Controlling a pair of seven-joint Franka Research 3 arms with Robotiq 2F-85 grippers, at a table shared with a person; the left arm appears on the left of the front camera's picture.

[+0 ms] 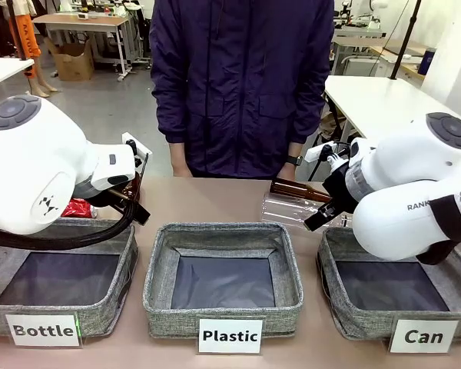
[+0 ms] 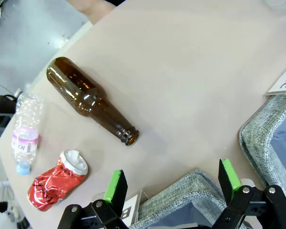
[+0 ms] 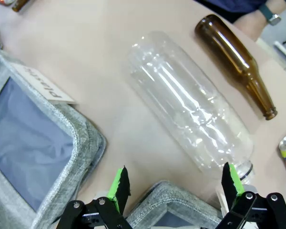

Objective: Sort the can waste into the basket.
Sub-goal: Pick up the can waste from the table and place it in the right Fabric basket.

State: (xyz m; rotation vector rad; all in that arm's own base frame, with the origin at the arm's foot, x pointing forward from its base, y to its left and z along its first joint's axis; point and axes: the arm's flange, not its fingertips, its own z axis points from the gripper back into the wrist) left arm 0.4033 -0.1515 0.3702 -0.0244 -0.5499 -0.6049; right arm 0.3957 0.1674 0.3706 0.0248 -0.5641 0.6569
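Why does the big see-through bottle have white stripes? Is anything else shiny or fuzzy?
Right wrist view: the stripes are light glinting off the large clear plastic bottle. Left wrist view: the brown glass bottle has a small white glint. Front view: nothing fuzzy; the white left robot arm looks huge, near the camera.

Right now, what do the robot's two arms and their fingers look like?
Both are rounded white arms with grey round joint caps. The left arm carries a black logo and has a thick black cable looping beneath it. The right arm bears black lettering and a black strap. Left fingers and right fingers are black with green pads.
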